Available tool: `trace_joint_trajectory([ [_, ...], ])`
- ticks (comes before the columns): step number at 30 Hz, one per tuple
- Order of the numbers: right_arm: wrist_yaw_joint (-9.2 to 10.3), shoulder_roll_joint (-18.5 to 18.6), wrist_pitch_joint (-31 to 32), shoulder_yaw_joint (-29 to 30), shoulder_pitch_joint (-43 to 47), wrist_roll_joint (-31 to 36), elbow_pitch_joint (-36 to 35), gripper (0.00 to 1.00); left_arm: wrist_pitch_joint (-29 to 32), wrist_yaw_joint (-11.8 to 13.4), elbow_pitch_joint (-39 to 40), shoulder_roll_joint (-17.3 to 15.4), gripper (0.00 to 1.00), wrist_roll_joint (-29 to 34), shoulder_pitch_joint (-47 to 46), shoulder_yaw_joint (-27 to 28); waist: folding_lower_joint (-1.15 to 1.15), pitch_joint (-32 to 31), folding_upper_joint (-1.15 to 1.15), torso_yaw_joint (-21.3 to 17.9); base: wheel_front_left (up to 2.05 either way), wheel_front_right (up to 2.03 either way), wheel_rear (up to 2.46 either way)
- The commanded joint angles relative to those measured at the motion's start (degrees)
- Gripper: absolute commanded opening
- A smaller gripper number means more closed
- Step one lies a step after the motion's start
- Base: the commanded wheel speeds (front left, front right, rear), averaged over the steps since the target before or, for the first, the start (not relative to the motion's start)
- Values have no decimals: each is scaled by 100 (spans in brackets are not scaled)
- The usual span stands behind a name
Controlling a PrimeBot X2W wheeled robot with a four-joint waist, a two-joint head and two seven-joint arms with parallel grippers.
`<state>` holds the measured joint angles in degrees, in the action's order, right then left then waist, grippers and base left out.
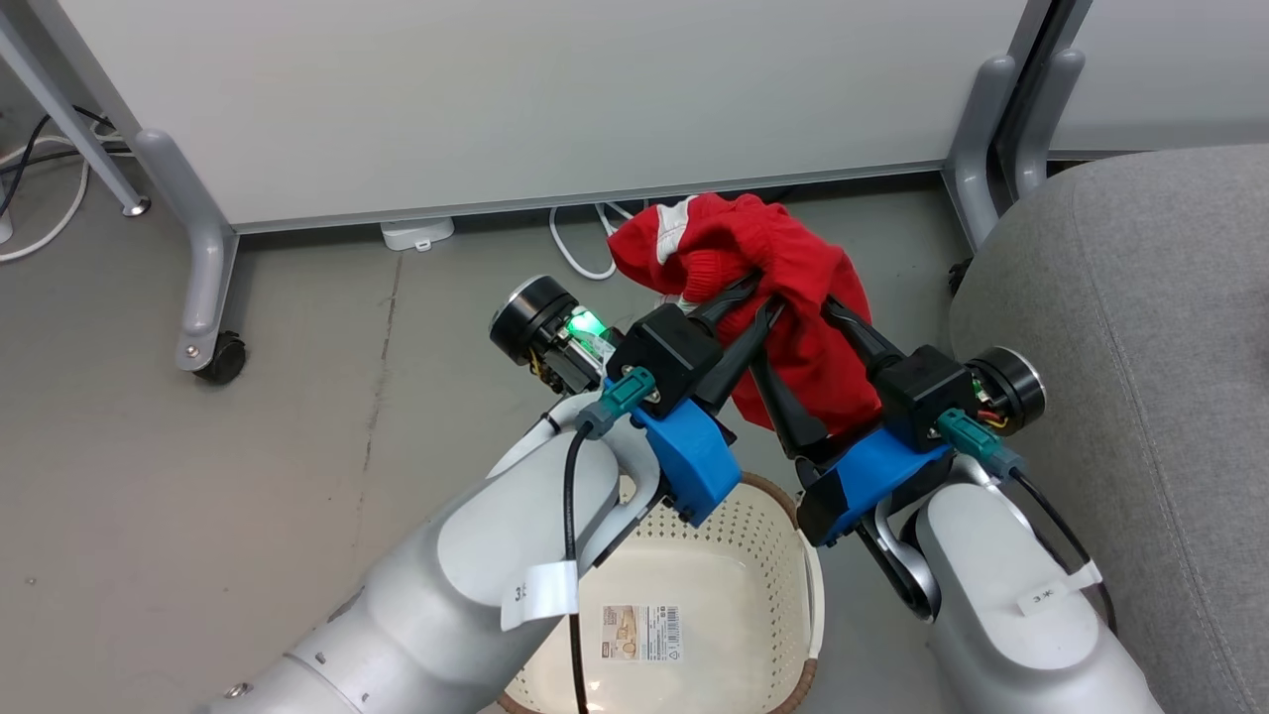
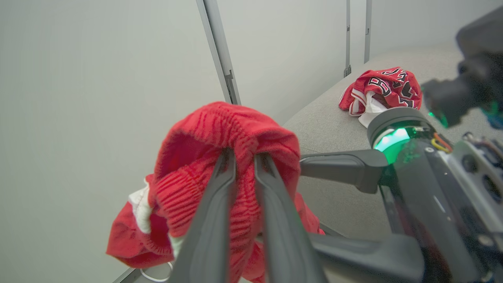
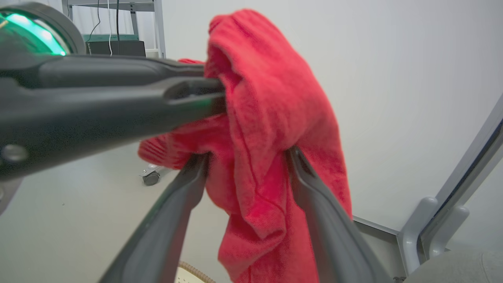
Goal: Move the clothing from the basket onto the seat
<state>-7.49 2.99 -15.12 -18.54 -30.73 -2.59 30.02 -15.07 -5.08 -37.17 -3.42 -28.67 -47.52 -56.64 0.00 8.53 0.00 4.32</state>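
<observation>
i saw my left gripper [image 1: 768,293] clamped on the red clothing [image 1: 734,248] above the basket [image 1: 753,555], which held just a label [image 1: 641,633], with my right gripper [image 1: 793,337] spread wide around it.

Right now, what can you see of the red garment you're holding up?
The red garment is soft ribbed-looking fabric with white trim, bunched and hanging in folds, held clear of the basket. Jaws of the left gripper pinch its top fold; it droops between the wide-open jaws of the right gripper.
</observation>
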Motion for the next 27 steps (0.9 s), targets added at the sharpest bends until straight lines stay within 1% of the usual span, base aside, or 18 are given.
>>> trace_joint_trajectory([
  [1,-1,-11,-4,-50,-118,-84,26,100,-14,-20,0,10,0,17,-97,-26,0,1,0,4,0,0,0],
  [2,-1,-10,-5,-79,-128,-157,56,68,-14,-25,-5,16,0,11,-96,-33,0,1,0,5,0,0,0],
  [3,-1,-11,-4,-104,-142,-207,89,13,-14,-29,-9,19,0,4,-98,-40,0,0,0,5,0,0,0],
  [4,-1,-12,-4,-118,-163,-260,101,0,-14,-28,-11,22,0,-2,-101,-44,0,0,0,6,0,0,0],
  [26,-1,-14,-4,-105,-197,-454,82,0,-14,-31,-48,50,0,26,-120,0,0,46,0,-19,0,0,0],
  [27,-1,-14,-5,-97,-193,-466,70,0,-14,-11,-55,48,9,20,-117,13,0,53,0,-20,0,0,0],
])
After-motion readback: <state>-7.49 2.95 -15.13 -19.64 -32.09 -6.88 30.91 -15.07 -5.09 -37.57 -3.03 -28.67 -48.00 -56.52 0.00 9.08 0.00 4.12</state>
